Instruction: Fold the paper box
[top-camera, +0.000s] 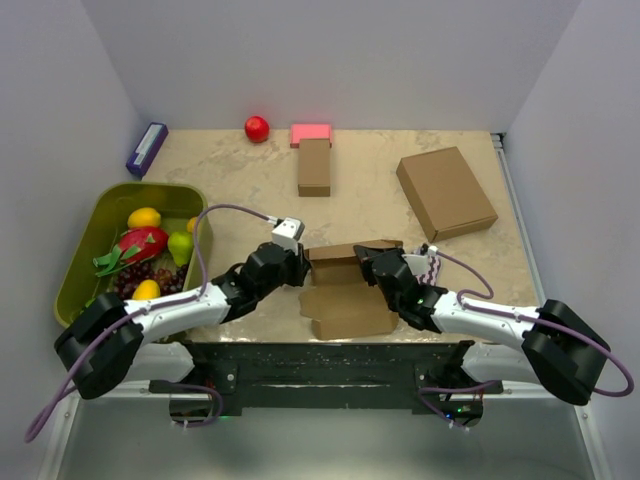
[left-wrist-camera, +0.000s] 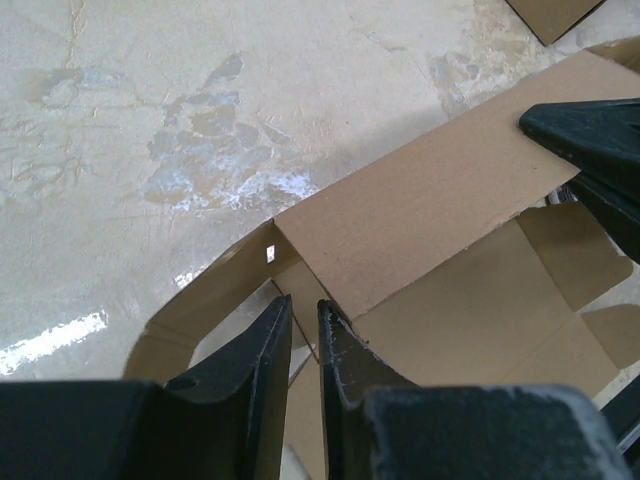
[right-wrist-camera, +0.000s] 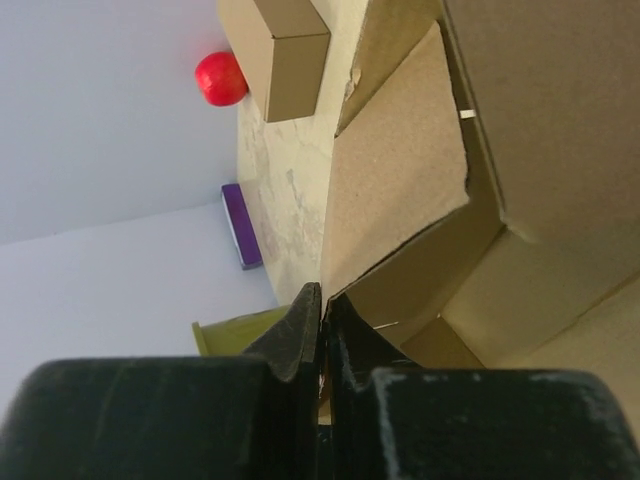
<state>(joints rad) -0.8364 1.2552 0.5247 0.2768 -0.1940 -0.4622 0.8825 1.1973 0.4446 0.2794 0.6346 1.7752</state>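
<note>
Marble table (top-camera: 230, 170), paper box (top-camera: 345, 305) at our 6 o'clock, left hand (left-wrist-camera: 302, 306) grip we cannot tell, right hand (right-wrist-camera: 322, 293) clenched.

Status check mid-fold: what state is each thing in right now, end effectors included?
paper box, partly folded, walls up, flaps open
left end effector, slightly open at a paper box wall
right end effector, shut, tips at a paper box flap
large square box, closed
narrow box, closed
green bin, filled with fruit

Fruit bin (top-camera: 78, 262), red ball (top-camera: 257, 128), pink block (top-camera: 311, 132), purple box (top-camera: 146, 148), narrow carton (top-camera: 314, 167) and wide carton (top-camera: 446, 192) lie about.
</note>
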